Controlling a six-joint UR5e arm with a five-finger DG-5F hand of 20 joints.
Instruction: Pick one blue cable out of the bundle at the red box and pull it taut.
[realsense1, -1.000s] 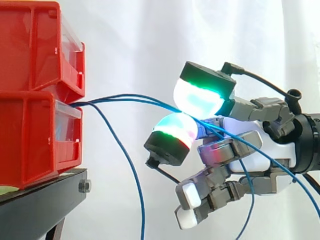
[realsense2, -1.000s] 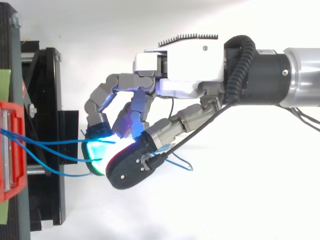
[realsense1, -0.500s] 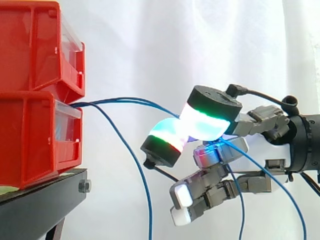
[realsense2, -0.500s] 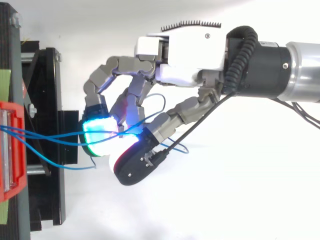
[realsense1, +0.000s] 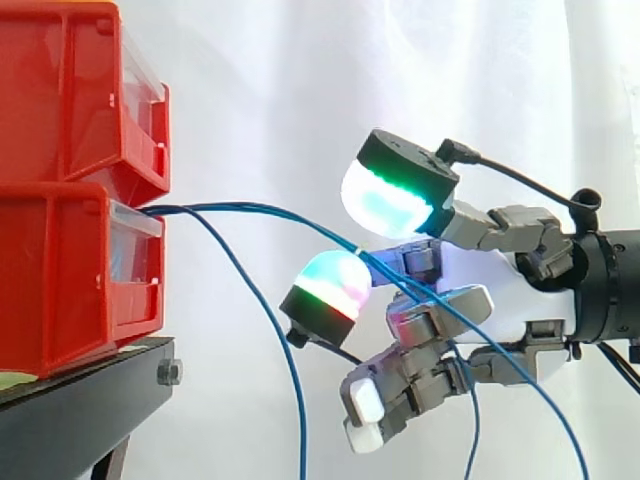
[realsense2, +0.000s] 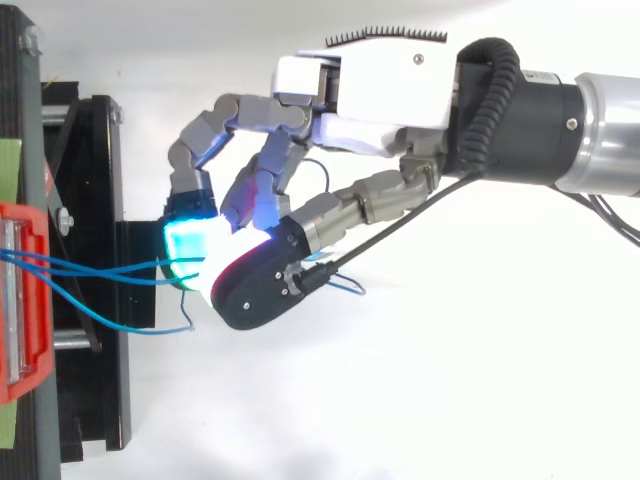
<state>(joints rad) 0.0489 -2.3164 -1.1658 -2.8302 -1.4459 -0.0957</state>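
- White curtain (realsense1: 300, 80) hangs behind everything we see in side view.
- Two red bins stacked at far left: upper bin (realsense1: 70, 90) on lower bin (realsense1: 60, 280), both w/ clear front lips facing right.
- Black stand (realsense1: 80, 400) carries the bins; from top view it's the dark frame along the left edge.
- Arm (realsense2: 600, 140) comes in from the right in both views, roughly level.
- Hand (realsense2: 370, 110) sits near the bins but apart from them, fingers pointing left toward the lower bin.
- We see its fingers curled round the blue cables (realsense1: 250, 207), thumb arched over them.
- Upper pad (realsense1: 385, 195) glows cyan-green, lower pad (realsense1: 335, 280) cyan, magenta and red.
- In side view there's a narrow gap btw the two pads, and the cables pass through it, lying against the lower pad's top.
- The remaining fingers (realsense1: 400, 380) are curled under, below the cables.
- The blue cables leave the lower bin's front, run right in a shallow arc to the hand, then go on past the fingers and drop toward bottom right.
- Third blue cable (realsense1: 270, 340) leaves the same bin and hangs down slack, left of the hand, not touching it.
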